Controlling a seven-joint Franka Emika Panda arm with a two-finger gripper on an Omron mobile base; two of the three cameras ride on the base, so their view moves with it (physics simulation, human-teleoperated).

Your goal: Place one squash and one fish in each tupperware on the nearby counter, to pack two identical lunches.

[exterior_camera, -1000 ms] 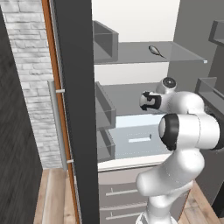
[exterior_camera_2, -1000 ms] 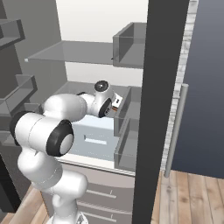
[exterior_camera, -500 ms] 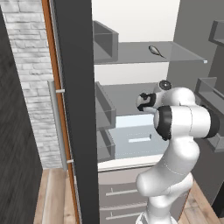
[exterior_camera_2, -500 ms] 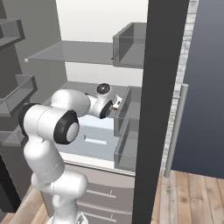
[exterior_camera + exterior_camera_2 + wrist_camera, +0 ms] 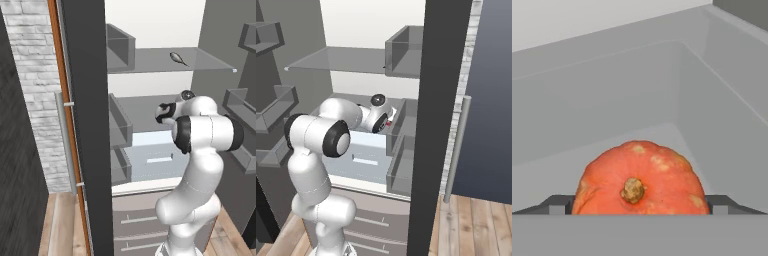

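round orange-red squash [image 5: 639, 179] | sits on the grey fridge shelf [image 5: 612, 90], right between the gripper [image 5: 639, 204] tips | jaws wide apart, not squeezing it yet | risk: round ball may roll or pop out when the fingers close

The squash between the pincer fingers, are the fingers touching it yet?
Cannot tell. In the hand view the squash sits between the two fingers, its sides meeting them at the frame's bottom, with no plain gap or contact.
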